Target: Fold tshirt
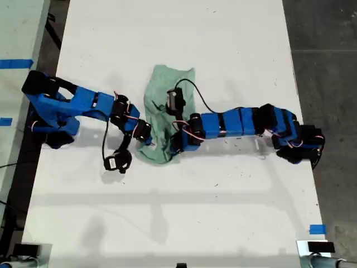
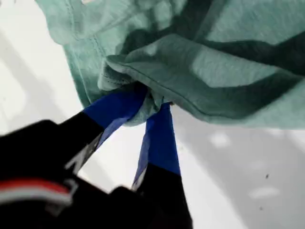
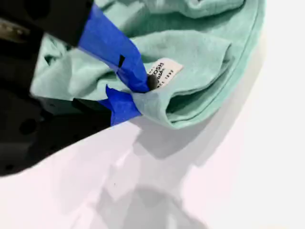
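T-shirt: the pale mint-green tshirt lies bunched in a tall crumpled heap near the middle of the white tabletop; its upper part rests flat on the surface, its lower end is gathered between the two arms; no sleeve or neckline can be told apart in the exterior view

Label: a small white garment tag with dark print shows on a fold of the cloth in the second wrist view; the print is too small to read

First fingers: my first gripper has its blue-taped fingers closed on a hemmed fold of the shirt; the cloth wraps around the fingertips and hangs just above the tabletop, throwing a shadow beneath

Second fingers: my second gripper pinches a rolled fold of the shirt just beside the tag; the blue fingers meet on the cloth with no gap showing

Arms: one blue arm reaches in from the exterior view's left, the other blue arm from the exterior view's right; both end at the lower part of the heap; the wrist views do not settle which is first and which second

Surroundings: blue tape marks a neighbouring surface at the exterior view's left edge; dark floor runs along the exterior view's right
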You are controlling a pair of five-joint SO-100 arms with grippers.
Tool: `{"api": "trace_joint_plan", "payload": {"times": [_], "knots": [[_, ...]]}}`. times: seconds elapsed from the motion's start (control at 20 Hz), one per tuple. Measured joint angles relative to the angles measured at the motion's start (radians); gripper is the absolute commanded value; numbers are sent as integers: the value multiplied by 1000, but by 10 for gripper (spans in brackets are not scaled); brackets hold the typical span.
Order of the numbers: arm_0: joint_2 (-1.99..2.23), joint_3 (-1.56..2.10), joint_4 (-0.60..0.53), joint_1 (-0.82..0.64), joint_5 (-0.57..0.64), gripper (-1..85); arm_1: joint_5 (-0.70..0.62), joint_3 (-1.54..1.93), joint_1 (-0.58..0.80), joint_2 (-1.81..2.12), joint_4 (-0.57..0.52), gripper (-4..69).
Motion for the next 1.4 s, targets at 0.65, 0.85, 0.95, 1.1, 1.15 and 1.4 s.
{"api": "trace_joint_plan", "payload": {"times": [0.65,0.85,0.95,1.1,1.15,1.4], "knots": [[-236,-755,362,44,284,0,-57,267,-91,523,170,-18],[-225,-755,376,-209,494,0,-218,538,181,719,163,-18],[-250,-756,364,-308,574,0,-285,673,281,801,110,-18],[-379,-758,318,-419,606,7,-350,928,365,891,-57,-20],[-436,-756,308,-448,606,28,-367,1028,390,902,-117,1],[-686,-798,253,-598,581,174,-379,1356,538,833,-485,336]]}}
